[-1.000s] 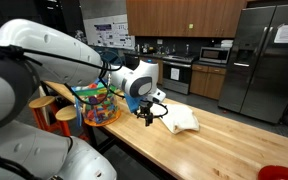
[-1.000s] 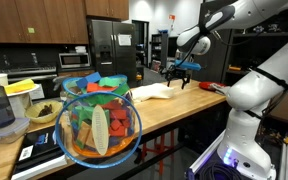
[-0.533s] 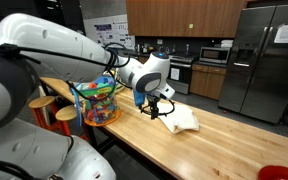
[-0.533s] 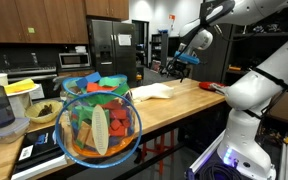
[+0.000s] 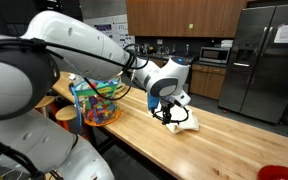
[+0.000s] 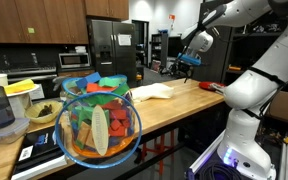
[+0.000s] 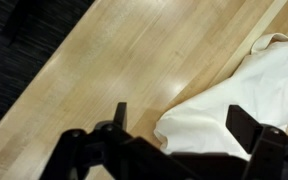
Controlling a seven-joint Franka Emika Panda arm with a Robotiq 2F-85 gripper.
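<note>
A crumpled white cloth [image 5: 187,121] lies on the long wooden table [image 5: 224,140], and it also shows as the cloth [image 6: 154,91] on the table [image 6: 174,100]. My gripper [image 5: 170,116] hangs well above its near end, jaws wide apart with nothing between them. From the opposite side the gripper [image 6: 188,62] is seen above the table beyond the cloth. In the wrist view the cloth [image 7: 239,95] fills the right half, its corner lying between the dark fingers of the gripper [image 7: 179,112]. The left fingertip is over bare wood and the right one over the cloth.
A clear container of colourful pieces [image 5: 96,100] stands at the table's end, close to the camera as the container [image 6: 99,125]. A red object [image 5: 280,172] sits at the far end. Dark floor [image 7: 19,60] lies past the table edge. Fridges and kitchen cabinets stand behind.
The arm has travelled along the table away from the colourful container until the gripper is above the white cloth. The jaws have stayed open. The cloth has not moved.
</note>
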